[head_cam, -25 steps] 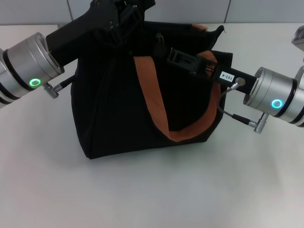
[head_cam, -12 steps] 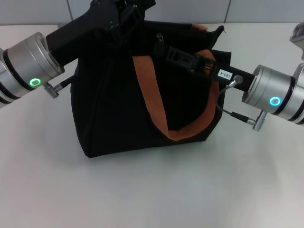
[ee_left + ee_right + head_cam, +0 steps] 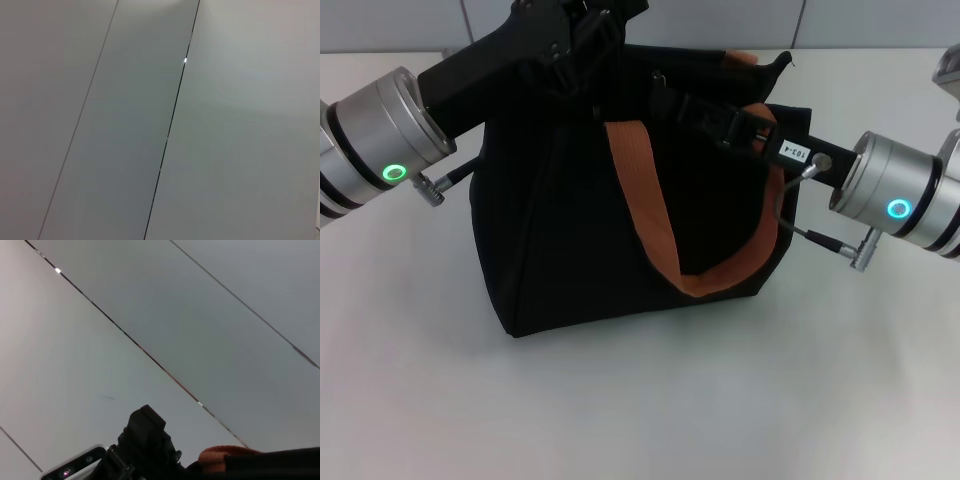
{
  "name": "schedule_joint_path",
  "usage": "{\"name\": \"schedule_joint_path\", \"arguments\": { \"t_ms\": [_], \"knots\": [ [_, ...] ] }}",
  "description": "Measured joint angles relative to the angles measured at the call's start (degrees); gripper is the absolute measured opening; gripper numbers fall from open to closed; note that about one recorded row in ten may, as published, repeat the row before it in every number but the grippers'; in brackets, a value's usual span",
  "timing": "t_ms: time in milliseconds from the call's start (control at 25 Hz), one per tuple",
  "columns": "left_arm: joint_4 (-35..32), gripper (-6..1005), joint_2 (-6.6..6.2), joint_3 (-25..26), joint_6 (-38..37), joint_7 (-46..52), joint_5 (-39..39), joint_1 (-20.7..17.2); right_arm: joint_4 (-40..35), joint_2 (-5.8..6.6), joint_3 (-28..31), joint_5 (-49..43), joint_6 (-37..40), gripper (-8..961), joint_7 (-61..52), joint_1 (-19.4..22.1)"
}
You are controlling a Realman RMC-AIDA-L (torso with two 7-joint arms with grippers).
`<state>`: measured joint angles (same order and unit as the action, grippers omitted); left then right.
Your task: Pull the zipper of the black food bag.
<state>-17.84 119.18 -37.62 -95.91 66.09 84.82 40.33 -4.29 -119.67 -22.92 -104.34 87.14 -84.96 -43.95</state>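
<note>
**Right gripper closing at bag top; zip progress unconfirmed**

Between the earlier head frames and now, the right arm's silver wrist has shifted slightly up beside the boxy black fabric food bag [image 3: 620, 200], and the black right gripper [image 3: 672, 95] has stayed almost in place while closing at the bag's top edge. The orange-brown webbing strap handle [image 3: 655, 225] has swung a little; the bag itself has barely moved on the white table [image 3: 650, 400].

- Left gripper [image 3: 582, 30]: planted at the bag's top far corner on the robot's left. Fingers merge with black fabric; cannot tell how wide they are or whether they grip cloth. Judged to be bracing the bag.
- Right gripper: lying across the bag's top opening, near the second strap [image 3: 740, 58] at the far rim. Fingertips lost against the fabric; cannot tell if they pinch anything.
- Zipper: a small pale glint [image 3: 658, 76] at the top edge, just beside the right gripper's tip, may be the pull tab. Not certain.

Progress, as a judgement: pull has not begun, as the right gripper is still closing, and track length opened or closed cannot be read. Bag mouth looks slack near the far right corner.

Hidden: left wrist view shows only grey wall panels. Right wrist view shows wall, a black gripper part and a scrap of orange strap; no zipper.
</note>
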Motion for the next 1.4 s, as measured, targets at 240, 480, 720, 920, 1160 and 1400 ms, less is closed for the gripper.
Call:
{"name": "schedule_joint_path", "arguments": {
  "t_ms": [240,480,720,920,1160,1400],
  "knots": [
    [0.0,29,0.00,0.0,0.0,0.0,0.0,0.0,-0.2,0.12,0.0,0.0,-0.6,1,0.0,0.0],
    [-0.1,29,0.00,0.7,-0.2,-0.1,-0.2,-0.3,-1.5,0.21,0.4,0.1,-1.5,8,-1.0,1.3],
    [-0.2,29,0.00,0.7,-0.1,-0.4,-1.0,-0.4,-2.3,0.24,0.8,0.2,-2.6,16,-1.9,2.4],
    [-0.2,30,0.00,0.7,-0.1,-1.0,-1.5,-0.5,-2.3,0.32,2.2,0.3,-2.9,22,-1.9,3.6],
    [-0.3,30,0.00,0.7,0.1,-1.5,-1.5,-0.5,-3.3,0.32,3.2,0.3,-3.5,30,-2.6,4.6],
    [-0.3,30,0.00,0.8,0.6,-1.5,-1.5,-0.5,-3.6,0.32,4.9,0.3,-4.2,38,-2.7,5.4]
  ]
}}
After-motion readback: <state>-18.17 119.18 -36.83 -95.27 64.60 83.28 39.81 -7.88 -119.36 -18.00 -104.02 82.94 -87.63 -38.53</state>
